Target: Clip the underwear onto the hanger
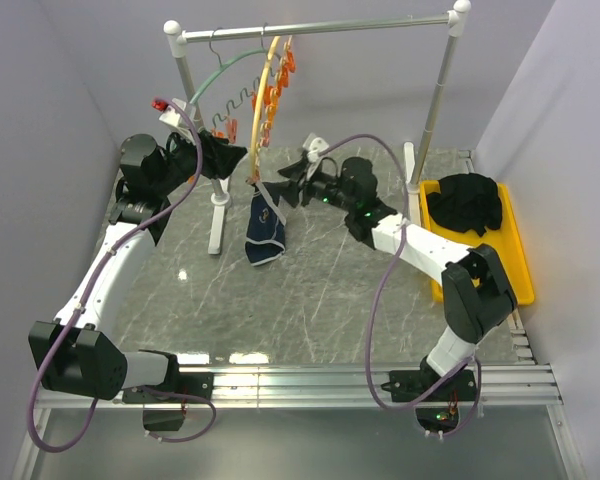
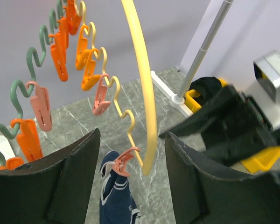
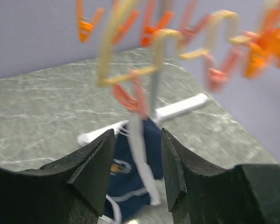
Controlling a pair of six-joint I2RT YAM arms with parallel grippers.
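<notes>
Hanging from an orange clip (image 2: 122, 161) at the hanger's (image 1: 268, 75) lower end, the underwear (image 1: 264, 232) dangles over the tabletop (image 1: 310, 300). The left end effector (image 2: 132, 140) and right end effector (image 3: 137, 135) flank it, fingers apart, gripping nothing. A yellow tray (image 1: 515, 250) holds a black clothing pile (image 1: 465, 203).

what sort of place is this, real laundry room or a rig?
Probably a lab test cell dressed as a laundry corner: plain walls box in the table, a small rack carries the hanger with the underwear hanging from a clip, and a yellow tray holds black clothes.
</notes>
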